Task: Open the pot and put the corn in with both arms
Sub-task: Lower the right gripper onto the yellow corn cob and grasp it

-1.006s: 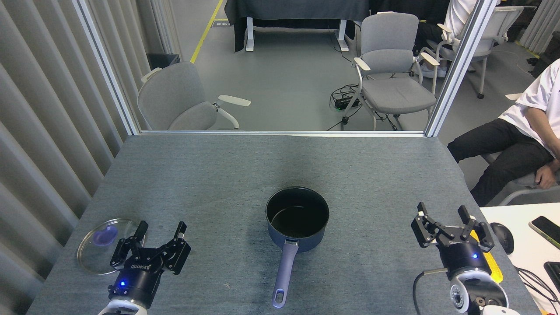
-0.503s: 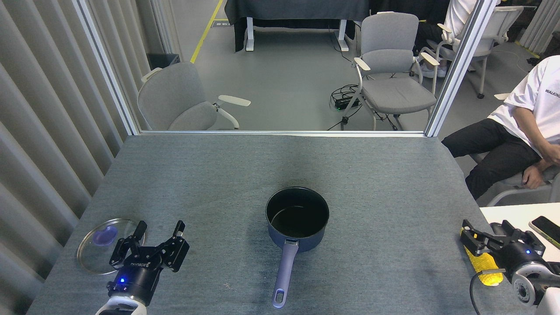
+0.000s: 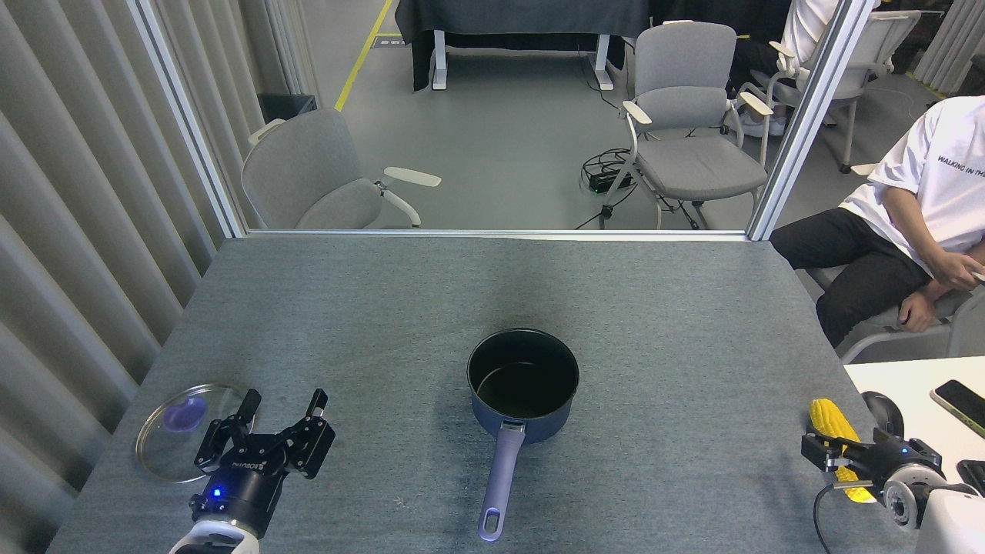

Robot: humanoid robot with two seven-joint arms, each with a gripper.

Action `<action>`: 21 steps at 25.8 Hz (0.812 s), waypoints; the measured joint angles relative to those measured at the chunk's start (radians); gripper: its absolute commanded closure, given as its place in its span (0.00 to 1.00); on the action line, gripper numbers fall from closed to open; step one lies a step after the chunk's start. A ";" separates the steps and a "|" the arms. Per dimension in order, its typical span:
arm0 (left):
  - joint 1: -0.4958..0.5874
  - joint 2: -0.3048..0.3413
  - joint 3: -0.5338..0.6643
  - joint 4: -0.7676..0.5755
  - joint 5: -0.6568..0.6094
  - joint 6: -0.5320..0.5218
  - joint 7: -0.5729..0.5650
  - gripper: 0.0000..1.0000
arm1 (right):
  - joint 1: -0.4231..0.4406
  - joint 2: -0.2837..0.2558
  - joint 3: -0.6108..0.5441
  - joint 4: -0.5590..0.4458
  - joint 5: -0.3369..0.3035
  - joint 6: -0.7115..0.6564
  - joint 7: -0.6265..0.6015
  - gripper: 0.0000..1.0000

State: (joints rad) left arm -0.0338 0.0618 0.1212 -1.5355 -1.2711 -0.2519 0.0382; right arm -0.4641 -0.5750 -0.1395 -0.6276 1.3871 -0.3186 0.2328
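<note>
The dark-blue pot (image 3: 523, 385) stands open in the middle of the table, its lavender handle (image 3: 500, 481) pointing toward me. Its glass lid (image 3: 181, 431) lies flat at the left, knob up. My left gripper (image 3: 281, 412) is open and empty just right of the lid. The yellow corn (image 3: 827, 419) lies at the table's right edge. My right gripper (image 3: 840, 455) sits low over the corn's near half, with one black finger (image 3: 817, 454) on its left side. The other finger is hidden, so I cannot see whether the jaws press the cob.
A white side table (image 3: 923, 385) at the right holds a mouse (image 3: 883, 412) and a phone (image 3: 958, 404). A seated person (image 3: 916, 223) is beyond the table's right corner. Grey chairs (image 3: 323, 181) stand behind the far edge. A metal post (image 3: 800, 123) rises at the back right.
My right gripper swung from the table's right side out to the edge and dropped low over the corn, whose far tip now shows. The left gripper stayed put. The person leaned in.
</note>
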 measured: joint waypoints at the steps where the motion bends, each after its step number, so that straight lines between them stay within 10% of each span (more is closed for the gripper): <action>1: 0.000 0.000 0.000 0.000 0.000 0.000 0.000 0.01 | -0.001 0.001 0.001 0.008 0.003 0.005 0.000 0.02; 8: 0.000 -0.002 0.000 0.000 0.001 -0.001 0.000 0.01 | -0.005 0.025 0.067 0.059 0.021 0.061 0.002 0.14; 13: -0.001 -0.003 -0.001 0.001 0.001 -0.004 0.000 0.01 | -0.005 0.030 0.081 0.071 0.019 0.067 -0.004 0.69; 21: -0.001 -0.003 -0.003 0.003 0.002 -0.006 0.000 0.01 | -0.031 0.021 0.078 0.065 -0.004 0.057 -0.001 0.98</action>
State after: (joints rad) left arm -0.0352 0.0583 0.1183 -1.5328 -1.2689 -0.2583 0.0379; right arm -0.4955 -0.5545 -0.0612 -0.5623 1.3826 -0.2614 0.2315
